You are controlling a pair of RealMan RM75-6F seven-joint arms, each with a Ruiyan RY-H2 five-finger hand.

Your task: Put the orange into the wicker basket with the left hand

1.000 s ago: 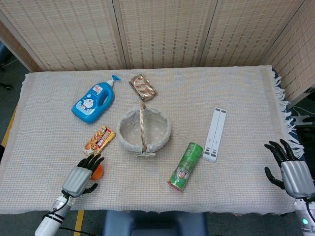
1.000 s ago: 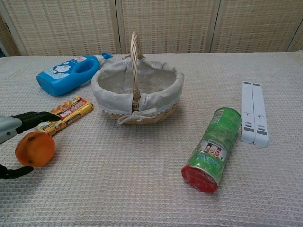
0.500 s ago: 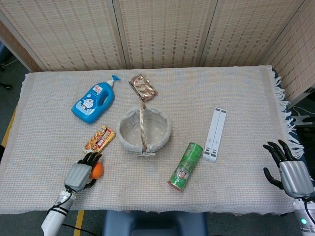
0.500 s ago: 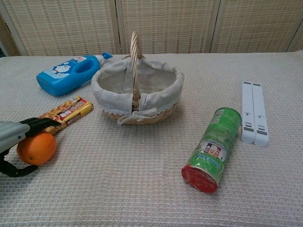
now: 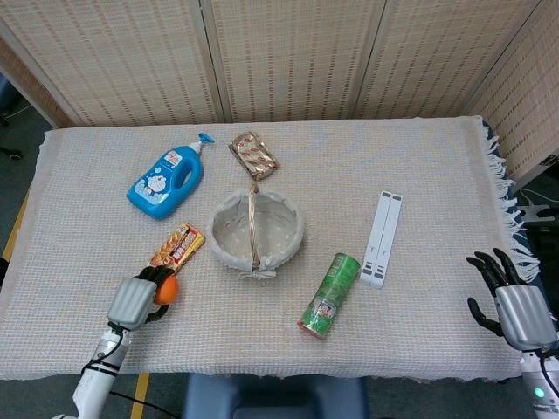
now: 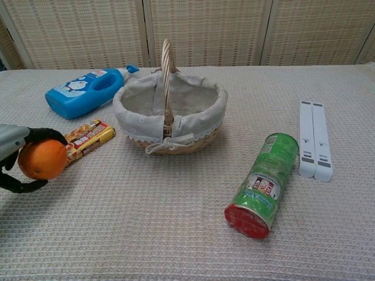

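My left hand [image 5: 135, 300] [image 6: 13, 153] grips the orange [image 5: 166, 289] [image 6: 43, 159] and holds it on the cloth near the table's front left. The wicker basket [image 5: 256, 230] [image 6: 170, 111], lined with pale fabric and carrying an upright handle, sits mid-table to the right of the orange and further back; nothing lies inside it. My right hand [image 5: 514, 302] hovers at the front right corner, fingers spread, holding nothing; the chest view does not show it.
A snack bar [image 5: 176, 248] [image 6: 85, 139] lies just behind the orange. A blue bottle [image 5: 166, 182] [image 6: 85, 92] and a brown packet [image 5: 254, 155] lie further back. A green can [image 5: 331, 295] [image 6: 261, 185] lies on its side right of the basket, beside a white strip [image 5: 382, 238] [image 6: 314, 140].
My left hand has closed around the orange and drawn it slightly back. The right hand has barely moved.
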